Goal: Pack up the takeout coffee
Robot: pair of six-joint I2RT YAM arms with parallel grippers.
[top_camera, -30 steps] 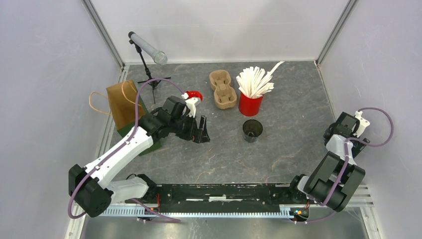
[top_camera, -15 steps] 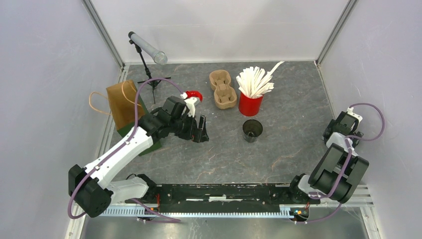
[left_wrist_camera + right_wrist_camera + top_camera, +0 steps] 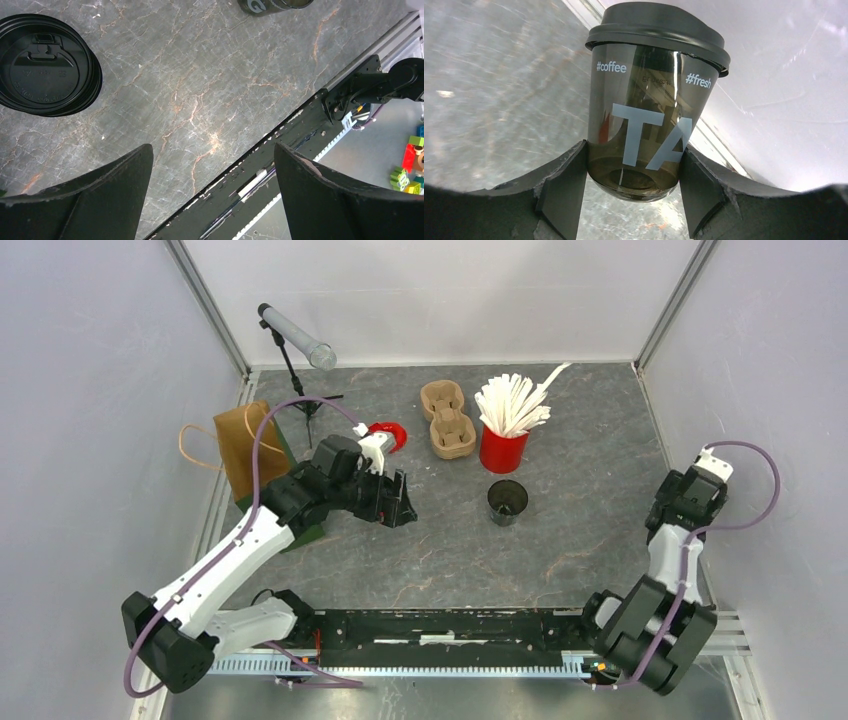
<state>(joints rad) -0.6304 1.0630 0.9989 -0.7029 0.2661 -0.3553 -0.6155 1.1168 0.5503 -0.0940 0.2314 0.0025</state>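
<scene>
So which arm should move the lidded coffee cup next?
Right: its end effector grips the dark lidded plastic cup; the left end effector hangs open, empty, near the black lid stack.

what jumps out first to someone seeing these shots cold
The lidded dark cup printed "#coffee" and "#fresh" fills the right wrist view, gripped at its base by the right hand. From above, the red cup bristling with white sticks stands out toward the back, beside a cardboard cup carrier. The left wrist view shows a stack of black lids on the table.
</scene>
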